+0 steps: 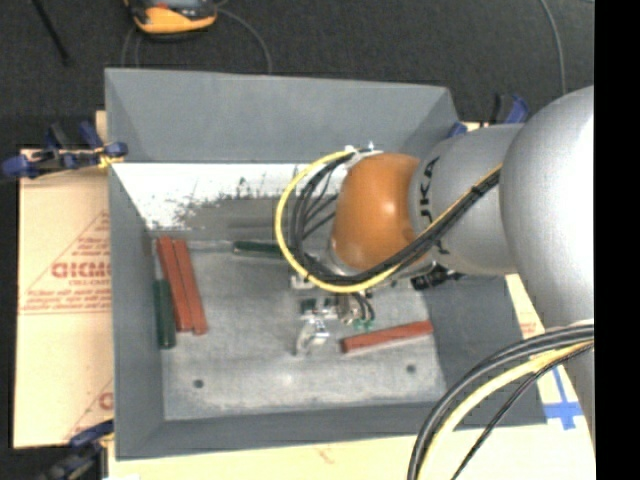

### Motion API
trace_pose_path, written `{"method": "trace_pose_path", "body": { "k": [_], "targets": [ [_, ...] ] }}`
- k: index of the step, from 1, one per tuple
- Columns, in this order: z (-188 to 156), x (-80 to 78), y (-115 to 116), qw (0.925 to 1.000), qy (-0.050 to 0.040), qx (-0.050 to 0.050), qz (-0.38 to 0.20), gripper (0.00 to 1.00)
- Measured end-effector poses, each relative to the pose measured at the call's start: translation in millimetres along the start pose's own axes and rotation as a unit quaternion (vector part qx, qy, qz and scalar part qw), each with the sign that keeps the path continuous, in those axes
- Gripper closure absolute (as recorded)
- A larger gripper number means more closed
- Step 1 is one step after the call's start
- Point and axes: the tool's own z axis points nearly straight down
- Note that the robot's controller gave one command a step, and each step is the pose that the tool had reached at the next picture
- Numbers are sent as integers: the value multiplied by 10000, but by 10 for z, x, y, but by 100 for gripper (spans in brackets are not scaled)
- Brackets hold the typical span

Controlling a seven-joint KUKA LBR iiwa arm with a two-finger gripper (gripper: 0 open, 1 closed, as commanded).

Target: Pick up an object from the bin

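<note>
My gripper [312, 332] hangs low over the middle of the bin floor, below the orange wrist cover. A red-brown flat stick [386, 336] lies just to its right, pointing toward the right wall, its left end close to the gripper. A small green piece [366, 320] shows beside the gripper, just above that stick; the arm hides the rest of it. A dark green stick [262, 250] lies toward the back wall, up and left of the gripper.
By the left wall two red-brown sticks [184, 284] lie side by side, with a dark green stick [163, 314] to their left. The arm and its cables cover the bin's right back part.
</note>
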Motion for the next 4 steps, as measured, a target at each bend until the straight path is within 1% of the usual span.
{"method": "trace_pose_path", "body": {
  "k": [1,2,3,4],
  "targets": [
    [4,-96,-249,9999,25,27,-126,0],
    [-150,-376,-805,9886,39,23,-1502,100],
    [-150,-376,-803,9887,39,20,-1499,100],
    [-1299,-458,-795,9879,53,14,-1549,100]
  ]
}}
